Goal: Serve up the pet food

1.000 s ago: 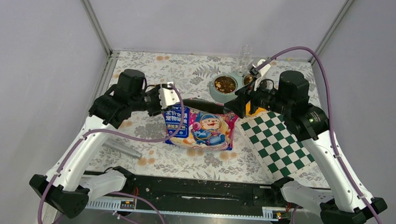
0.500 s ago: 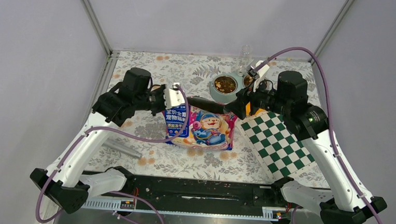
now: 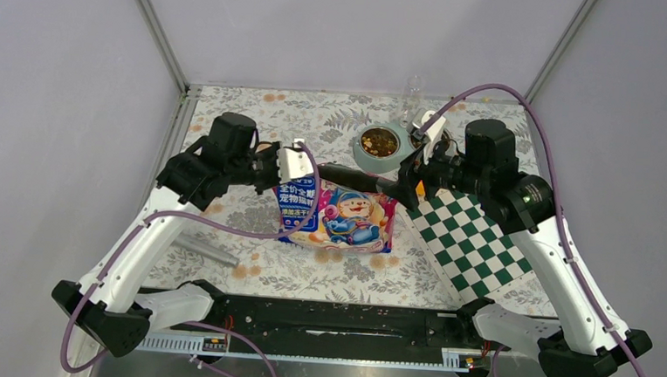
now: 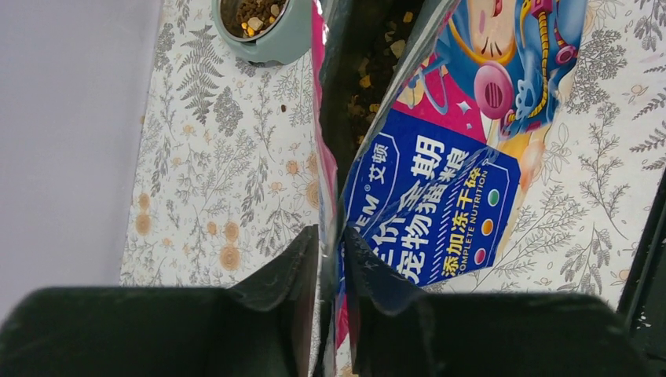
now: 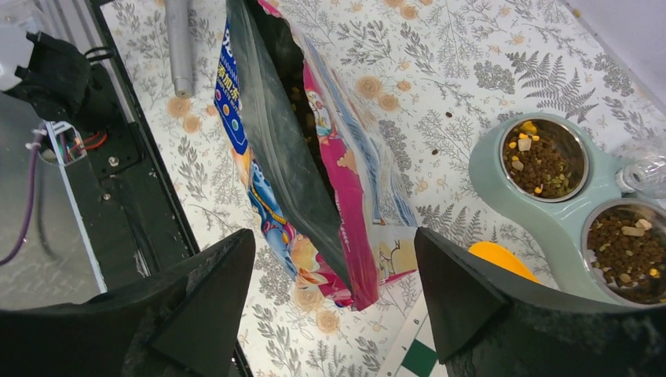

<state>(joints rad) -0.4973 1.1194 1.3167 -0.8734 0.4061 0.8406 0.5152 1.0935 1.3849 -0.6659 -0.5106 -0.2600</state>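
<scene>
Looks like a robotics lab test cell: bare grey walls (image 3: 357, 33), aluminium frame posts (image 3: 152, 24), a cabled left arm (image 3: 138, 260) and right arm (image 3: 569, 282) bolted to a black rail (image 3: 322, 315), and a floral-clothed counter (image 3: 317, 113) with a green-and-white checkerboard (image 3: 471, 241) lying flat.

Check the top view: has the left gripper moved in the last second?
Yes. The left gripper has shifted slightly right in the top view, closer to the teal double bowl, and is now at the food bag's upper left corner.
</scene>
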